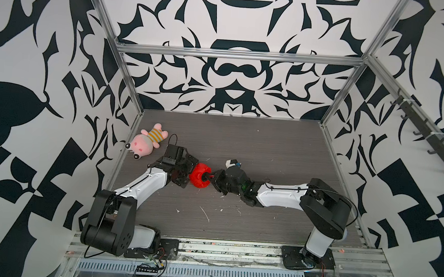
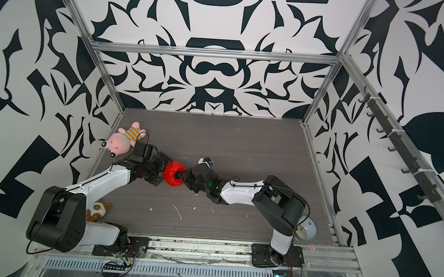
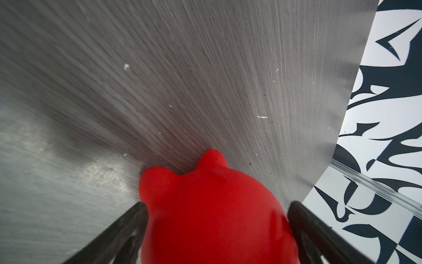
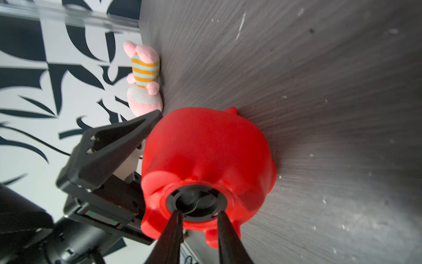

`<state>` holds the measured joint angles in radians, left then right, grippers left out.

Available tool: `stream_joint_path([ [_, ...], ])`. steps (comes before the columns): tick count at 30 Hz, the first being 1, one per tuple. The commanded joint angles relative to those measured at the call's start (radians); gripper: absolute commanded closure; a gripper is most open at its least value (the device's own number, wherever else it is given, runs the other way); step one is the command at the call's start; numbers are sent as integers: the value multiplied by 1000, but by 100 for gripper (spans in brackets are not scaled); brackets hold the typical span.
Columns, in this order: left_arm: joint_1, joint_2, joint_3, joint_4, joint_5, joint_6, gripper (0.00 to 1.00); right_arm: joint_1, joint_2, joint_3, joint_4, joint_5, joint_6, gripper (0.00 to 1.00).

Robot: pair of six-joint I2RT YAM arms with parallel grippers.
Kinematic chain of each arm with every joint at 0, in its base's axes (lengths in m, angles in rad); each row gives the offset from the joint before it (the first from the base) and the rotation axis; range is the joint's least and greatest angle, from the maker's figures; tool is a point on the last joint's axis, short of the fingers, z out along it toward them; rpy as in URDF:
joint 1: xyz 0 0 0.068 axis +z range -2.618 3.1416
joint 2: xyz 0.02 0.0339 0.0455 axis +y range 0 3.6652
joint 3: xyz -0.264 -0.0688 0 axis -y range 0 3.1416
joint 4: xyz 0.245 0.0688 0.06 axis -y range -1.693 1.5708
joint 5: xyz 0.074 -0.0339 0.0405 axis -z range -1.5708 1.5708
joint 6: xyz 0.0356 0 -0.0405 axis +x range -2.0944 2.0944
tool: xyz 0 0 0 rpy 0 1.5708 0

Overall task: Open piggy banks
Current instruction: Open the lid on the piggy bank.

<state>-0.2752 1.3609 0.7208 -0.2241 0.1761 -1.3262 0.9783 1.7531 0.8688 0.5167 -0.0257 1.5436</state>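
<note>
The right pincer [image 4: 198,213] has its jaws drawn in narrow, the two fingertips [image 4: 177,214] set on the black plug [image 4: 196,198] in the belly of the piggy bank [image 4: 205,146], one on either side of the plug's raised middle. It looks to be pinching the plug, though the tips themselves hide the contact.

The left pincer [image 3: 218,205] stands wide, its dark fingers [image 3: 137,212] pressed against opposite flanks of the red body, so it has the piggy bank clamped across its width. In the left wrist view the rounded back fills the space between the jaws and the two ears point away toward the table [image 1: 255,146].

In both top views the piggy bank sits between the two pincers, a little left of the table's middle, belly turned toward the right arm and back toward the left. The two arms reach in from their bases at the near edge and meet at it almost in a line.

A pink plush pig [image 1: 145,143] in a striped shirt lies near the table's far-left side, just beyond the left wrist and against the wall. In a top view a small brown-and-white plush toy [image 2: 98,210] shows beside the left arm's shoulder, and a pale rounded object [image 2: 308,227] lies beside the right arm's base. White flecks [image 1: 205,212] are scattered over the grey wood-grain top. Black-and-white patterned walls [image 1: 233,78] in a metal frame close in the table.
</note>
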Motion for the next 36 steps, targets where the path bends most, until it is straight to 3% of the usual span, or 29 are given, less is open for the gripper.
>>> stream_joint_path([
  [1, -2, -19, 8, -16, -10, 21, 0, 12, -58, -24, 124, 90, 147, 72],
  [13, -2, -26, 4, -5, -15, 19, 1, 63, 93, -24, 316, 137, 358, 77],
  [22, -2, -25, -3, 7, -14, 18, 0, 70, 80, -52, 352, 245, 342, 77],
  [36, -2, -14, -28, 29, 7, 10, 0, 68, 134, 11, 365, 180, 361, 78],
])
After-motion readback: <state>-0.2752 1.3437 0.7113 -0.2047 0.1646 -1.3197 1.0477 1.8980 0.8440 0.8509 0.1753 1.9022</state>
